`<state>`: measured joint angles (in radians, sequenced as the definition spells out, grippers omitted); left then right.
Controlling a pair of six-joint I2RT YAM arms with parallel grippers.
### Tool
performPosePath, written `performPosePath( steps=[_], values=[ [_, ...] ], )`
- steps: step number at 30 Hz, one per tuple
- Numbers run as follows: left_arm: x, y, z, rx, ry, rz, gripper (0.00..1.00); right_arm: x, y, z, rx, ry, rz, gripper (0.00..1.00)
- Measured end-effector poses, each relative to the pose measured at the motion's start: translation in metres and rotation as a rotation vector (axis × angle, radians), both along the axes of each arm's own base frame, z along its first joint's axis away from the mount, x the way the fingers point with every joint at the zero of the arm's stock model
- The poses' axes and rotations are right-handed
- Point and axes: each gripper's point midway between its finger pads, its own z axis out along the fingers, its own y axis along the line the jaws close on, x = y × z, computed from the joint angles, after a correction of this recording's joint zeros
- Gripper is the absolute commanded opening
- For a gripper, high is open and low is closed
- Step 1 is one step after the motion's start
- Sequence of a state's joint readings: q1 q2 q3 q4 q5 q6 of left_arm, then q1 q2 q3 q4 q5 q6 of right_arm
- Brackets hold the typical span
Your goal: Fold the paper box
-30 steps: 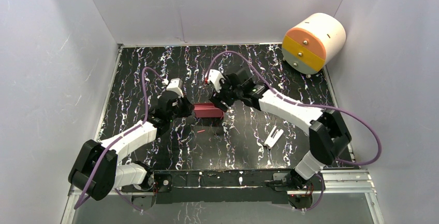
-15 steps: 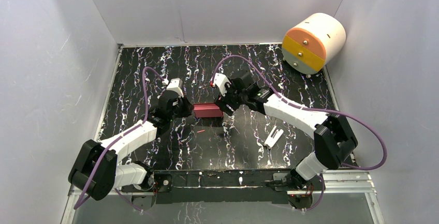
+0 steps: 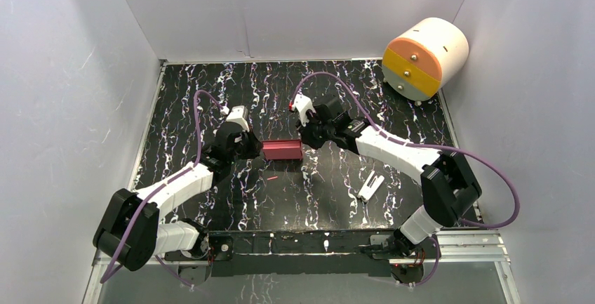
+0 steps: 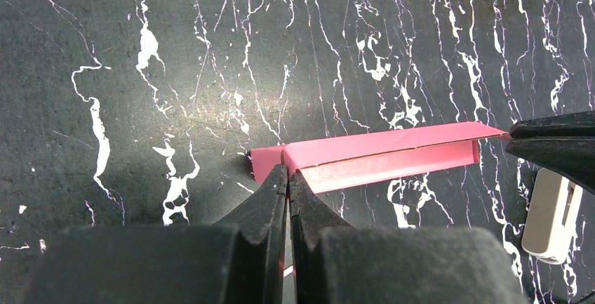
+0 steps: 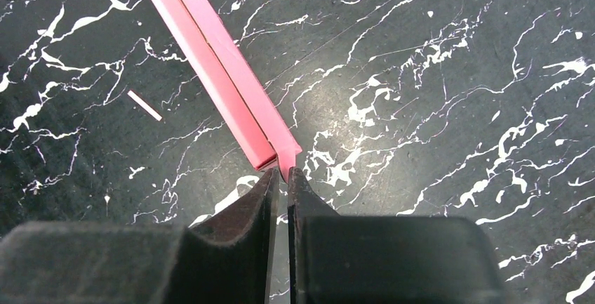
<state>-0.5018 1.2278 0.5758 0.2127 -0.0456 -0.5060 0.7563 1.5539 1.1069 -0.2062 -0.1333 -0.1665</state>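
Tension is the thing to manage here. Nearest the arm bases, a small white clip-like plastic piece (image 3: 370,186) lies well apart from the work and can be left alone. Mid-table, the pink-red thin-card paper box (image 3: 283,150) rests on the black white-veined marble-pattern tabletop (image 3: 210,93), a long shallow trough with one long wall stood up. The left gripper (image 4: 288,175) is fully closed, pinching the box's left end flap. The right gripper (image 5: 281,173) is closed to a thin slit and seems to nip the tip of the right end tab (only a sliver of card sits in its mouth). I judge that the end flaps want turning in next. Both ends should move together, slowly and without pulling apart, or the shallow bite may slip or the card tear. Farthest off, the big white-and-orange cylinder (image 3: 424,58) is no concern.
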Motion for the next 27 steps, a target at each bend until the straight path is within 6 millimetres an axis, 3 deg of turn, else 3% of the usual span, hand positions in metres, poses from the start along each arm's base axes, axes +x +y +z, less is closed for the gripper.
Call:
performPosePath(
  steps=[7, 20, 27],
  values=[
    [0.000, -0.001, 0.000, 0.002, 0.002, -0.002, 0.00, -0.003, 0.002, -0.002, 0.017, 0.030, -0.006, 0.22],
    [0.000, -0.002, 0.000, 0.005, 0.004, -0.006, 0.00, -0.002, 0.004, -0.007, 0.014, 0.041, -0.003, 0.22],
    [0.000, -0.002, 0.000, 0.006, 0.003, -0.008, 0.00, 0.003, 0.004, -0.010, 0.009, 0.033, -0.025, 0.04]
  ],
)
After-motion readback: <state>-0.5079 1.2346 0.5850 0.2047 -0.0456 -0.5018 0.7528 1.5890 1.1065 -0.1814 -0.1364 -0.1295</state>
